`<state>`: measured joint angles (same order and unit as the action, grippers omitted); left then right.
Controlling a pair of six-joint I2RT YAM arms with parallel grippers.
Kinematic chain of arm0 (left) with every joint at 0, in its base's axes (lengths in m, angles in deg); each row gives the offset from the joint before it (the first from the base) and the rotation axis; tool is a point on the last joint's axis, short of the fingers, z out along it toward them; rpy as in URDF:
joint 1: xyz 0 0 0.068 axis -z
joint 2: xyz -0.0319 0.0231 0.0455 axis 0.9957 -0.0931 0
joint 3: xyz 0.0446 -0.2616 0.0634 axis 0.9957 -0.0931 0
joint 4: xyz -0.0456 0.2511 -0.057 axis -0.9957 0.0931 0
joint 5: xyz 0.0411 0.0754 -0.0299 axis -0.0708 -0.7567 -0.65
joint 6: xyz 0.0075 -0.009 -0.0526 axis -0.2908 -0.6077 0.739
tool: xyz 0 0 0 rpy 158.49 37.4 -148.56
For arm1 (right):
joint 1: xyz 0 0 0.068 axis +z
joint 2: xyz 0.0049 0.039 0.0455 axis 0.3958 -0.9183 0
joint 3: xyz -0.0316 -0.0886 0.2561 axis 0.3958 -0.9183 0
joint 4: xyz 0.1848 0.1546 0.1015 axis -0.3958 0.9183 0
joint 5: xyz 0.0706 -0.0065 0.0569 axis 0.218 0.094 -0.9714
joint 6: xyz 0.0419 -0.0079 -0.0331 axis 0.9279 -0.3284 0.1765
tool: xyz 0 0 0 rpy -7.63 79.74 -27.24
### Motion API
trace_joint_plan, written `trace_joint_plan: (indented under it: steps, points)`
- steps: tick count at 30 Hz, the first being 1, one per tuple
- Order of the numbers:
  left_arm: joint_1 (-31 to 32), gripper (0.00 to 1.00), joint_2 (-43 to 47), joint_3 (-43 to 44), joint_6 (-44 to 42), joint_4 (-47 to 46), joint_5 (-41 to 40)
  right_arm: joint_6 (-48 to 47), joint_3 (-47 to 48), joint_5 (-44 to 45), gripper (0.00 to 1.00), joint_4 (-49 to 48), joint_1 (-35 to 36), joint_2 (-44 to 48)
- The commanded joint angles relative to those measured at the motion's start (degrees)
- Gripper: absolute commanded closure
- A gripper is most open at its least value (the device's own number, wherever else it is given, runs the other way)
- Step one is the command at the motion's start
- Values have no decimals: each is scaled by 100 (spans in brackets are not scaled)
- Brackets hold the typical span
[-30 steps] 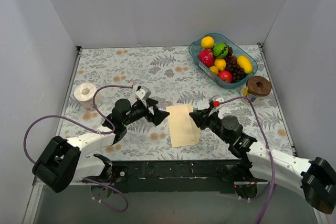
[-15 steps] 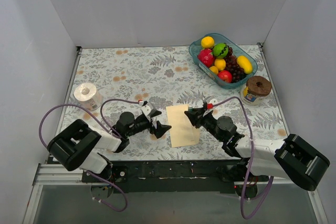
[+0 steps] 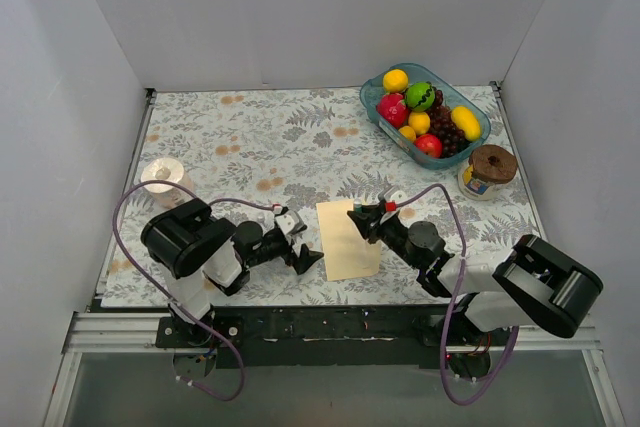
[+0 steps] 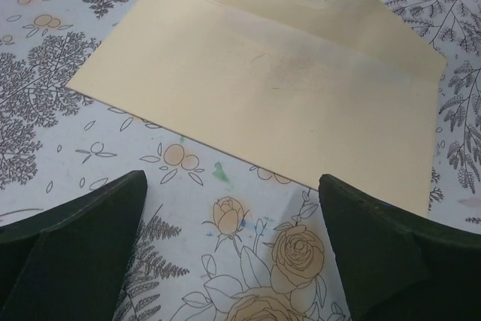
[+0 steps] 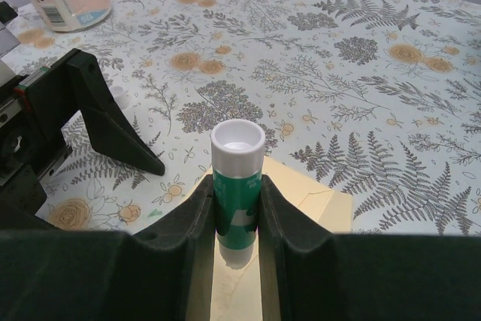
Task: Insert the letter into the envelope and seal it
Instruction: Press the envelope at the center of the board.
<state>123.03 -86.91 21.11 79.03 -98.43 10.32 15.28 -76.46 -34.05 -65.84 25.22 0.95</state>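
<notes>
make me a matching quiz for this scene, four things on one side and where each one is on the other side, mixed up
1 glue stick
2 envelope
3 fruit tray
4 white roll

A far right corner of the table
B near the table's left edge
C gripped in the right jaws
D flat at the near middle of the table

Pairs: 1-C, 2-D, 3-A, 4-B

The envelope (image 3: 347, 243) lies on the table (image 3: 250, 127), right of the left gripper (image 3: 306, 244).
</notes>
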Motion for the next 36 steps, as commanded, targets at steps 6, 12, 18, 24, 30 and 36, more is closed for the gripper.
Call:
trace_joint_plan:
  steps: [6, 12, 18, 24, 30, 36]
  points:
    - [65, 2, -580, 218, -556, -2458, 266, -339, -23, -115, 99, -740, 7, -305]
    - [74, 2, 158, 166, -987, -2169, 179, -410, -49, -54, 99, -458, -28, -41]
    - [65, 2, 852, 359, -1277, -1616, 521, -357, -66, -159, 99, -352, -72, -41]
    - [65, 2, 573, 649, -1673, -1087, 917, -331, -93, -230, 99, -492, -134, -208]
    - [57, 2, 63, 772, -1690, -1430, 1145, -330, -110, -274, 99, -633, -195, -331]
    - [57, 2, -175, 948, -1611, -1526, 1312, -322, -128, -353, 99, -668, -248, -419]
